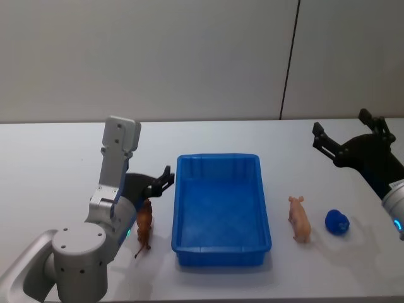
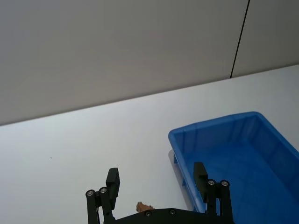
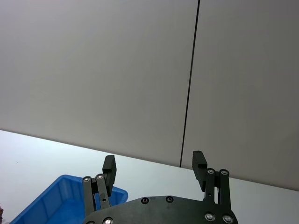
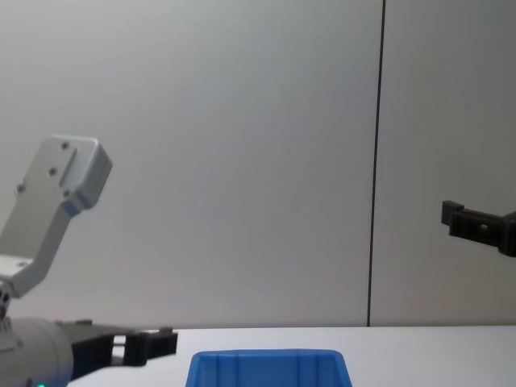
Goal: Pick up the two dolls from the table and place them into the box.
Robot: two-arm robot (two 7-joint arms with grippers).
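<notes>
The blue box stands mid-table, nothing inside it. A small rounded bright-blue doll lies on the white table to the box's right. Between it and the box lies a pink pig doll. A brown horse doll stands at the box's left wall, just under my left arm. My left gripper is open just beyond the horse, beside the box; its own camera shows the fingers spread and a tip of the horse below. My right gripper hangs open, raised at the far right, beyond the blue doll.
A plain grey wall with a dark vertical seam closes the far side of the table. White tabletop stretches to the left and behind the box. In the chest view the box rim shows low between the left gripper and the right gripper.
</notes>
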